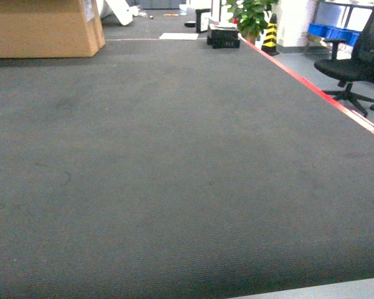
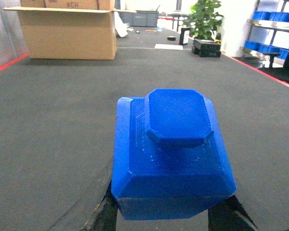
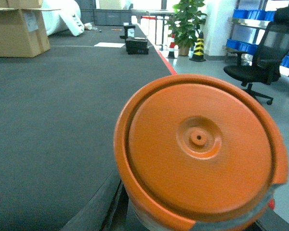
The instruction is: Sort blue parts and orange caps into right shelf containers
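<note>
Dark conveyor belt; left claw (image 2: 168, 216) pinches blue part (image 2: 171, 154), right claw (image 3: 197, 221) orange cap (image 3: 197, 149).

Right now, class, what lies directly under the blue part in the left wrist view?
Under the blue part, two dark gripper fingers show at its lower corners, over dark conveyor belt. The part covers where they meet it and the belt straight beneath.

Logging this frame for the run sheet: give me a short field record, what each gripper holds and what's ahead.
left gripper: shut on blue part, knob facing camera
right gripper: shut on orange cap, flat face to camera
surface: dark grey conveyor belt, red edge line
ahead: cardboard box, potted plant, black office chair
shelf containers: blue crates far right
</note>
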Motion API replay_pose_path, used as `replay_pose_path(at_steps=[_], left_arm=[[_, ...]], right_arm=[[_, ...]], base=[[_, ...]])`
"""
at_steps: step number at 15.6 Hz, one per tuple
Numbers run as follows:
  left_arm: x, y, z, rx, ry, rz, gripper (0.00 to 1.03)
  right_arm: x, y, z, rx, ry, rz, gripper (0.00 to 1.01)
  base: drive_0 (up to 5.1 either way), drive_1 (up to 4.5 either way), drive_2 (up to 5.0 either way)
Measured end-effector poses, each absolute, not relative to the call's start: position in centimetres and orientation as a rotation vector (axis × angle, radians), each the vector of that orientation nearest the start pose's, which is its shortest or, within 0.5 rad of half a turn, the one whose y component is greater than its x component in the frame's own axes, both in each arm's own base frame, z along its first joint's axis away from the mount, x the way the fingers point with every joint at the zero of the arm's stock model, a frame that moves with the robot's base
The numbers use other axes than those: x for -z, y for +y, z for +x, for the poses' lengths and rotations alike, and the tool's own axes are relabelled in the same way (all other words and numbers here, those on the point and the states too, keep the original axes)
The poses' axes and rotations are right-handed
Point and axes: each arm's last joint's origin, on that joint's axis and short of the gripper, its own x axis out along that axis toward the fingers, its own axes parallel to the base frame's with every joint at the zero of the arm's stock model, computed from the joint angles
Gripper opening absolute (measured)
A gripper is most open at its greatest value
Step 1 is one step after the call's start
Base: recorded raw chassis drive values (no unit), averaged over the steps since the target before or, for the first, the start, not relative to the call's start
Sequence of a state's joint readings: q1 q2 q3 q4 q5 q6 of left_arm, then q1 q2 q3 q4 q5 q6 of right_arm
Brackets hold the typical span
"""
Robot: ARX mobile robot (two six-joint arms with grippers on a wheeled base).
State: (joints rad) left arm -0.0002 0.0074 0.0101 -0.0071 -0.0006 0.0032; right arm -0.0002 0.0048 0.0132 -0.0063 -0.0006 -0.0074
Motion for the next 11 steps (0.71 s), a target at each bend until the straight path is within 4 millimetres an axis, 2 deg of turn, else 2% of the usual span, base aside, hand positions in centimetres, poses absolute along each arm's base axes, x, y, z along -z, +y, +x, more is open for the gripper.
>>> replay_pose_path(at_steps=[11], left_arm=[[-16.57, 0.00, 9.75, 0.000, 0.004, 0.003, 0.42]], right_arm=[[-16.70, 0.00, 9.72, 0.000, -0.002, -0.007, 0.43]], base=[[-1.6, -1.56, -1.6]])
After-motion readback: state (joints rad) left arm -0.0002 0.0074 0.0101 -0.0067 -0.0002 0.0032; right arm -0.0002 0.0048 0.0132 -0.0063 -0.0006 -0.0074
